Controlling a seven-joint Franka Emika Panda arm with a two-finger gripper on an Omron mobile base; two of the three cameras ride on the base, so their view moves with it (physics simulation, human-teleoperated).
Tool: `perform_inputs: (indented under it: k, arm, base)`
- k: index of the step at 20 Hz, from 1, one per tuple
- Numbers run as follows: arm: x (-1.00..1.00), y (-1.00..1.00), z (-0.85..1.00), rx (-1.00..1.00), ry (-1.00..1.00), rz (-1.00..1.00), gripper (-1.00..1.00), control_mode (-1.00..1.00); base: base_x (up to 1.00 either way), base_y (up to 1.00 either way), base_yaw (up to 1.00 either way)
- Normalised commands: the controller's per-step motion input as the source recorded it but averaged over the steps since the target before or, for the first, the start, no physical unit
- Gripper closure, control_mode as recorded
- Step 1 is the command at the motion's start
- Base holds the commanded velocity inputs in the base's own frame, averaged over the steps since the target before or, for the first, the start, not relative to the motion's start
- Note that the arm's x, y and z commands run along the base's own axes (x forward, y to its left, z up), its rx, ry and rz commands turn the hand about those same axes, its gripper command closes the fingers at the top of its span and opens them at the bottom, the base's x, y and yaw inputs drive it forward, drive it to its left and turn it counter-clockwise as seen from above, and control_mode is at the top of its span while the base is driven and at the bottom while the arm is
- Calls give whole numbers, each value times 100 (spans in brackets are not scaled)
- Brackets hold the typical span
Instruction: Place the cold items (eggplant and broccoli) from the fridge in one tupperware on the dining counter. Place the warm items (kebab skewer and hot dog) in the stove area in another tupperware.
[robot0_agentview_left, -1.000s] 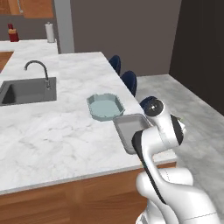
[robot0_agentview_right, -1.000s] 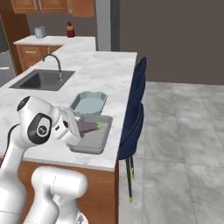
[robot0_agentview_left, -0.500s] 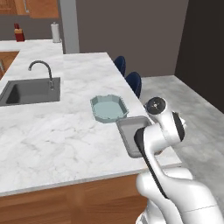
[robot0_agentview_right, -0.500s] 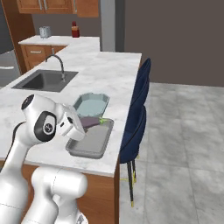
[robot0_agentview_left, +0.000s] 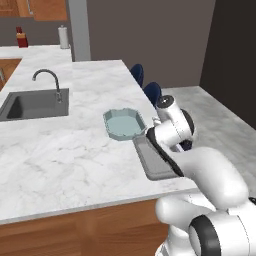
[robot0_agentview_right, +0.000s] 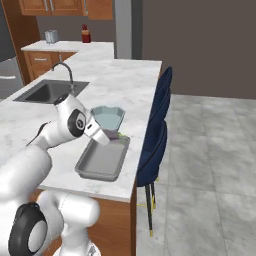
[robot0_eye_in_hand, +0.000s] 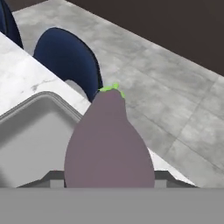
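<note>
The grey tupperware sat at the counter's right edge, the teal tupperware just behind it. Over the grey one's far end hung the gripper, jaws part-open and clamped around the eggplant. Its long axis ran out along the fingers, green stem leading toward the blue chairs. Empty tub lay below; the drop-off edge looked close.

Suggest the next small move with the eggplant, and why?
Probably lower it into the grey tupperware and release. The gripper holds the eggplant at that container's far end by the counter edge, with the container bare inside. Nudge inward first so it doesn't drop toward the blue chairs.
</note>
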Motion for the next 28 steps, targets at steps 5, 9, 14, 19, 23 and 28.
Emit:
perform_inputs:
  k: [5,9,14,19,23,28]
  arm:
    - [54,29,-89,-1,2,1,100,-100]
    - [13,17,-96,0,0,6,100,-100]
    - [-8,1,-64,0,0,6,100,-100]
    - [2,0,-6,7,12,7,100,-100]
    - [33,-3,0,22,30,11,100,-100]
    - [92,0,-12,9,-4,7,100,-100]
  base:
    - [0,0,0]
    - [0,0,0]
    - [0,0,0]
    - [0,0,0]
    - [0,0,0]
    - [0,0,0]
